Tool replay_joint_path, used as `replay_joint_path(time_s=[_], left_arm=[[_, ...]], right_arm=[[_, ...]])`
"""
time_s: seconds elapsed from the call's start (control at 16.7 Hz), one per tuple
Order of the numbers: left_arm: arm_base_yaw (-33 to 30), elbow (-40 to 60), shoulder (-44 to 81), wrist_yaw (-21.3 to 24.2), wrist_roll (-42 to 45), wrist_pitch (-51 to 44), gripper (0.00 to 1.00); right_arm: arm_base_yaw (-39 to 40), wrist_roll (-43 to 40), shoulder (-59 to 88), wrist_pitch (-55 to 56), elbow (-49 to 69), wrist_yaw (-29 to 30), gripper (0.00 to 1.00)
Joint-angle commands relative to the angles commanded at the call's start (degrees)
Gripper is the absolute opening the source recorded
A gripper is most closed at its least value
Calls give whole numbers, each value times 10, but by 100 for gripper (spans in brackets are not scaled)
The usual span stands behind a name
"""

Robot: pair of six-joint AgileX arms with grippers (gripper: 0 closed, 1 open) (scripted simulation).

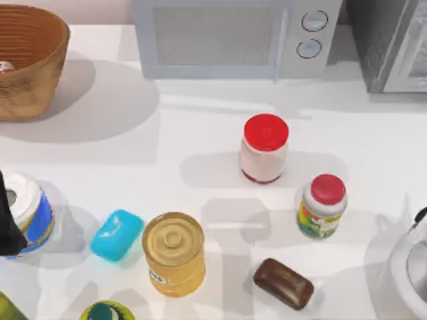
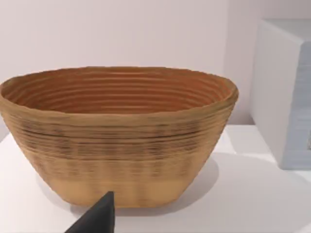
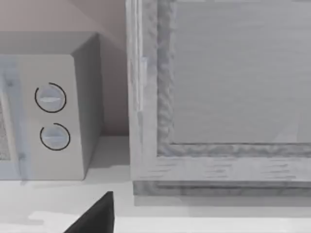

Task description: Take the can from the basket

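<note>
The basket (image 1: 27,60) is getting chopped off by the top view's left edge, and the can (image 1: 5,67) is barely peeking out inside it right at the left edge, so its label is staying unreadable. In the left wrist view the basket's wall is hiding whatever is lying inside. The left arm is showing as a dark sliver at the left edge, covering part of the blue-and-white can (image 1: 30,213). A green-topped jar (image 1: 107,311) is getting cropped at the bottom.
</note>
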Motion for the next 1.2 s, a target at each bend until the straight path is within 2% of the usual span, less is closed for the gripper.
replay_joint_path(time_s=[0.3, 0.54, 0.84, 1.2], left_arm=[[0, 28, 32, 3, 2, -18, 100], [4, 133, 152, 11, 10, -83, 100], [17, 353, 389, 20, 26, -210, 100], [38, 703, 740, 32, 50, -391, 100]], right_arm=[[0, 0, 0, 0, 0, 0, 100], [0, 0, 0, 0, 0, 0, 100], [0, 0, 0, 0, 0, 0, 100], [0, 0, 0, 0, 0, 0, 100]])
